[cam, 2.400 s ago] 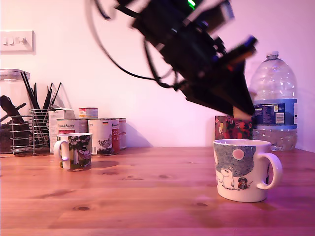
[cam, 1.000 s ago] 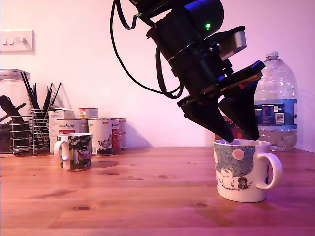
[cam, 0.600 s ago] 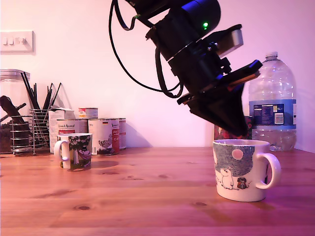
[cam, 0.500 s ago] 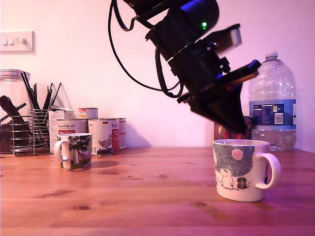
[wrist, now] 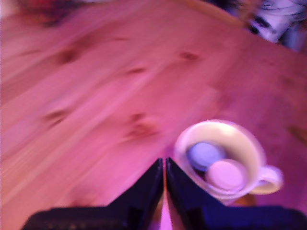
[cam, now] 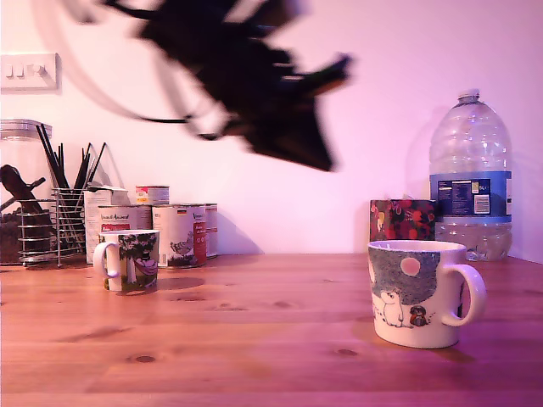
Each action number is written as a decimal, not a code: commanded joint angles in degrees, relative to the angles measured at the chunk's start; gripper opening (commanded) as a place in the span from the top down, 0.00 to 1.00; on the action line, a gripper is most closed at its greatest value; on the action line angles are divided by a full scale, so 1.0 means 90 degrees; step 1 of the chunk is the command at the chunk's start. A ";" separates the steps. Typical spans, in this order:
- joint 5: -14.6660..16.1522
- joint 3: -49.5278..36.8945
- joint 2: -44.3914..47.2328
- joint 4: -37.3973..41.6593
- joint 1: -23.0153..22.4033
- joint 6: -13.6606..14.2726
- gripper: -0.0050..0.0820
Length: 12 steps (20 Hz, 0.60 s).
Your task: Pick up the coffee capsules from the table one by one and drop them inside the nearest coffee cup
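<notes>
Your gripper [wrist: 164, 165] is pinched closed with nothing in it, high above the cup [wrist: 221, 162]. Two capsules [wrist: 225, 175] lie inside the cup.

The arm [cam: 246, 76], upper middle of the exterior view, is a blurred black mass trailing what looks like dark cable. The gripper [wrist: 164, 167] ends in two black wedge-shaped fingers [wrist: 144, 189].

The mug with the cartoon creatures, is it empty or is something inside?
Not empty. The wrist view looks into the mug and shows two rounded pods lying at its bottom.
</notes>
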 commanded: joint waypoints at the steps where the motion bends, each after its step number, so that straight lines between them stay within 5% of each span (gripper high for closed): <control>1: -0.0182 -0.0483 -0.0253 0.0223 0.0097 -0.0204 0.97; 6: -0.0906 -0.1423 -0.1151 0.0306 0.0401 -0.0457 0.97; 12: -0.1120 -0.2018 -0.1812 0.0274 0.0576 -0.0624 0.97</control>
